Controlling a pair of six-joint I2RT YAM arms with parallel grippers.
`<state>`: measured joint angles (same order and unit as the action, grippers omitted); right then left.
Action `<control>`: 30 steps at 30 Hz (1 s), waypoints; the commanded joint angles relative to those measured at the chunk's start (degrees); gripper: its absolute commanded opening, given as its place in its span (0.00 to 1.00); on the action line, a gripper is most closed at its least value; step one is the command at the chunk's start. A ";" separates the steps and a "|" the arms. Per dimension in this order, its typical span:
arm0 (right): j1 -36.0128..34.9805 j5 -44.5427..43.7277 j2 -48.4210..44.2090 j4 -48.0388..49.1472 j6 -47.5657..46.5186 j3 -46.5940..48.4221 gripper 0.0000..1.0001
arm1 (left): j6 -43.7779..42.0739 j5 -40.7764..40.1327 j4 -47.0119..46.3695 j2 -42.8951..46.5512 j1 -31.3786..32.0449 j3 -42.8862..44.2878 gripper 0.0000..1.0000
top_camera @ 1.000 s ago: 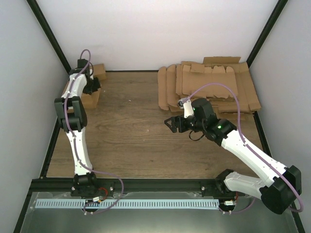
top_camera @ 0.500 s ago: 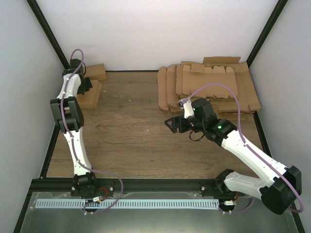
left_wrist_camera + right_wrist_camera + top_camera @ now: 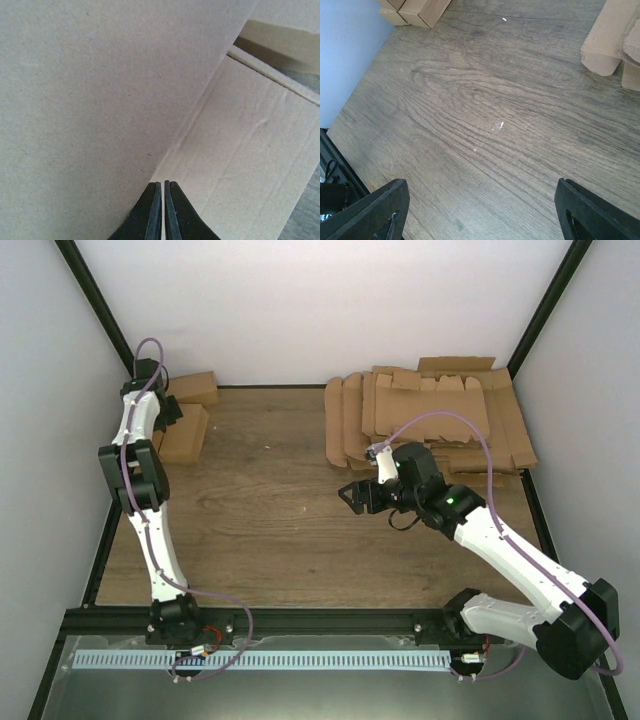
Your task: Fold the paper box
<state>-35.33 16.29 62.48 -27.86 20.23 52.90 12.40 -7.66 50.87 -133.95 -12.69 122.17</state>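
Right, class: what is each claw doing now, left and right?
Left claw: closed, holding nothing.
Right claw: open, empty.

Paper box (image 3: 190,440) far left on the counter (image 3: 270,530), 1 carton (image 3: 198,388) behind it — flat blanks (image 3: 430,425) far right, my right pincer (image 3: 350,494) in front of them.

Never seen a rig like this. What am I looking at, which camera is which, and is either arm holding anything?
Two white robot arms stand at the near edge of a wooden table. The wide picture looks down from above; the other two come from wrist cameras. Folded paper boxes sit in the far left corner, a stack of flat cardboard blanks far right. The left gripper is shut close to cardboard, nothing visibly held. The right gripper hangs open over bare wood, empty.
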 commanded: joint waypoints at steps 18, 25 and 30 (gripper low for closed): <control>0.26 -16.29 -8.58 9.60 0.54 -2.95 0.94 | 7.11 13.07 -17.49 34.81 1.87 -31.18 0.50; 0.26 -28.08 -20.03 22.97 -5.41 -14.98 1.00 | 8.42 15.95 -35.60 60.63 4.60 -60.09 1.00; 0.26 -34.35 -23.28 35.28 -14.23 -26.25 1.00 | 5.93 10.88 -52.78 75.37 9.25 -81.36 1.00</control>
<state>-35.31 -10.92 40.42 -3.88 14.79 32.36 20.10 6.33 13.85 -65.01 -6.13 53.36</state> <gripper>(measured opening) 0.997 0.999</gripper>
